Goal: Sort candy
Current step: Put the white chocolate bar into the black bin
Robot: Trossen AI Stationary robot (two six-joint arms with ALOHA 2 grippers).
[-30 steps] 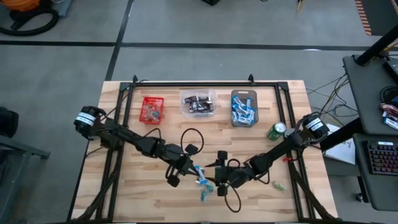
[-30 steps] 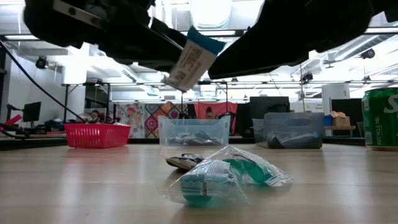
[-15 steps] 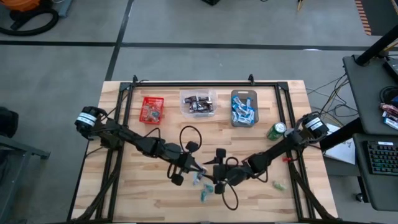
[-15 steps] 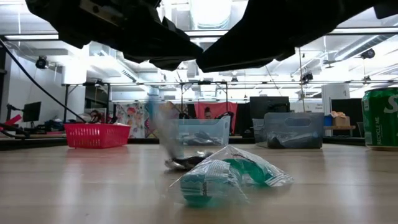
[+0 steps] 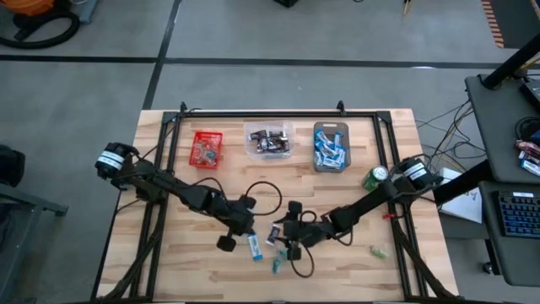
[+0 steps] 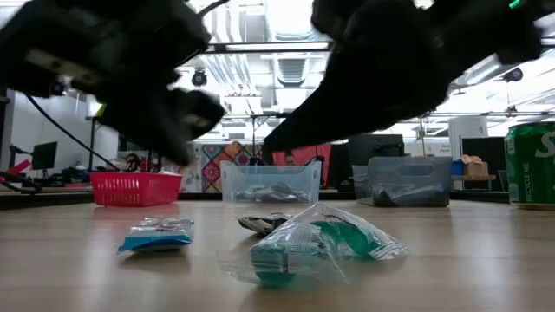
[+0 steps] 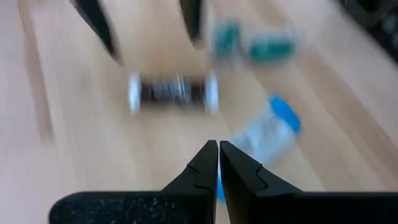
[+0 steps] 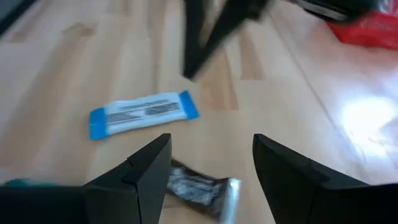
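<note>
**Loose candy at mid-bench, both arms over it**

You had a blue-and-white candy point(image 5: 255, 247) flat on the bench point(image 5: 169, 262), a dark brown one point(image 5: 275, 235) just beside it, and a green one in clear wrap point(image 5: 276, 264) nearer the front edge. No wrapper print was readable. Your left gripper point(image 5: 226, 242) was closed and empty; your right gripper point(image 5: 293, 245) stood half open over the dark candy. Red bin point(image 5: 206, 149), clear bin point(image 5: 269, 140), grey bin point(image 5: 331, 146) and a green can point(image 5: 375, 177) stood behind.

Motion-blurred candy point(image 7: 173, 93), plus both arms in low view.
</note>
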